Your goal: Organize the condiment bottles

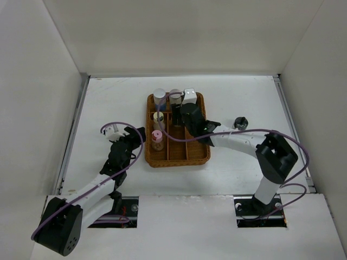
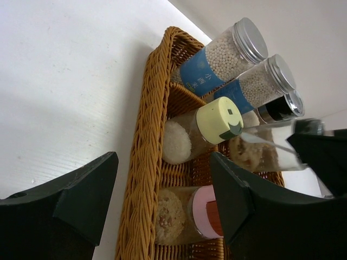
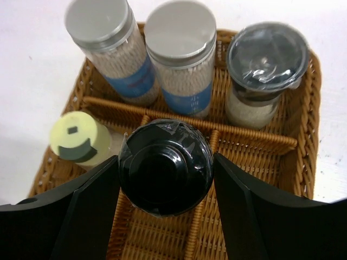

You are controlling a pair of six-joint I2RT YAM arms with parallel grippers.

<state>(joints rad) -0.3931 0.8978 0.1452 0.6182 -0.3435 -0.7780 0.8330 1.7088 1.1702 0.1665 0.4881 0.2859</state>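
A brown wicker tray (image 1: 201, 157) sits mid-table. Two grey-capped, blue-labelled bottles (image 3: 111, 43) (image 3: 181, 54) and a dark-lidded jar (image 3: 265, 65) stand along its back row. In the left column are a yellow-capped bottle (image 3: 76, 138) and a pink-capped bottle (image 2: 206, 211). My right gripper (image 3: 166, 162) is over the tray's middle, shut on a black-capped bottle (image 3: 165, 168) whose cap touches both fingers. One more black-capped bottle (image 1: 241, 122) stands on the table right of the tray. My left gripper (image 1: 135, 135) hangs open just left of the tray rim (image 2: 143, 162), holding nothing.
White walls enclose the table on the left, back and right. The right arm (image 1: 238, 142) stretches over the tray's right edge. Wicker dividers (image 3: 227, 132) split the tray into compartments. A purple cable (image 1: 124, 125) loops above the left wrist.
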